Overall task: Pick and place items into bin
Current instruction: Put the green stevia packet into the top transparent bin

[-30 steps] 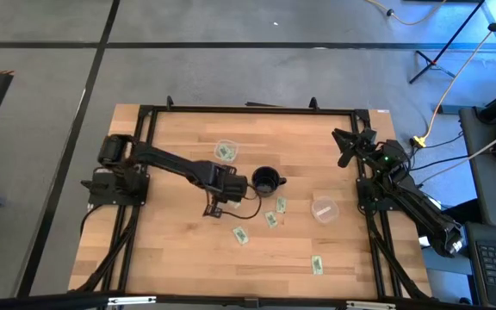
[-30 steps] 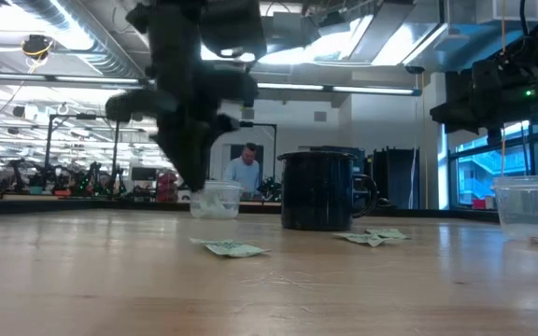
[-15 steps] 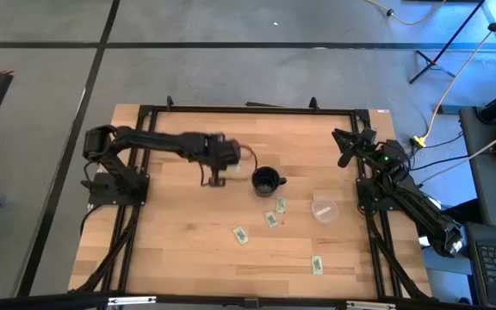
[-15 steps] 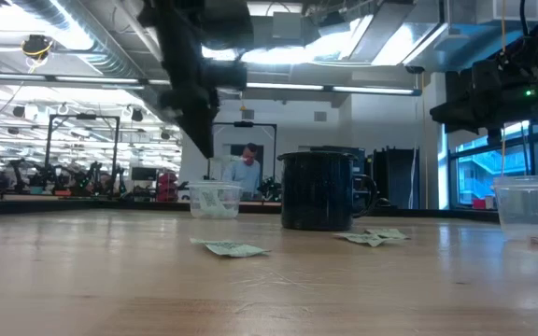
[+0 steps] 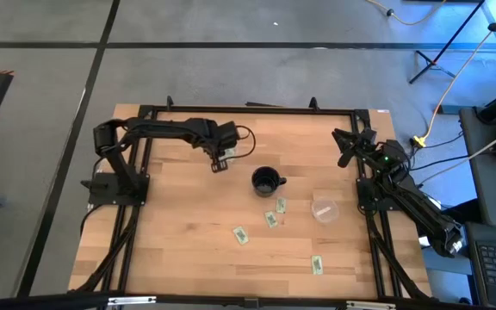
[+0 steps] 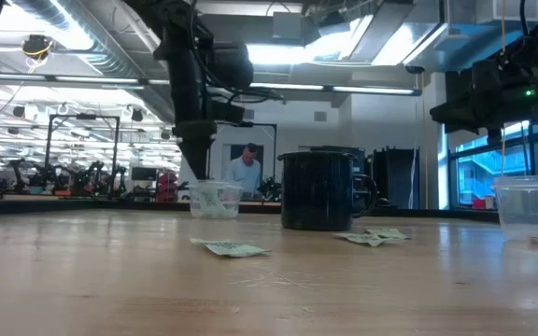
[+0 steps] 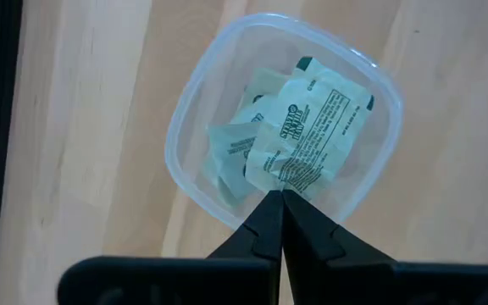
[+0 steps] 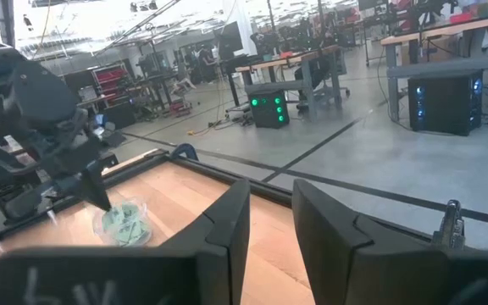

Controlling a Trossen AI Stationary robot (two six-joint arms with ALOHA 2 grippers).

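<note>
Near packets: four small flat pale green packets with white marks lie loose on the pale wooden table (image 5: 179, 250). One (image 5: 317, 265) is nearest the front edge, one (image 5: 241, 235) lies left of centre, and two (image 5: 271, 220) (image 5: 281, 205) sit close together just in front of the mug.
Empty tub: a clear round plastic tub (image 5: 324, 209) stands on the right side of the table, near the right arm's base. No packet shows inside it from above.
Black mug: a black mug with a handle (image 5: 265, 181) stands upright near the table's middle. Its inside is dark, so whether it holds anything cannot be told.
Bin: a clear rounded-square plastic tub (image 7: 282, 119) sits on the far left part of the table. It holds several packets, one large one (image 7: 307, 127) lying on top. At least three show, overlapping, and the exact count cannot be told.
Left gripper: the left gripper (image 7: 280, 202) hangs directly over the bin, its two dark fingers pressed together. Whether they pinch the edge of the top packet cannot be told.
Right gripper: the right gripper (image 8: 269, 203) waits at the far right corner, raised off the table, fingers parted with nothing between them.
Background: in the low view a person (image 6: 246, 172) stands far off in the room, partly hidden behind the bin.
</note>
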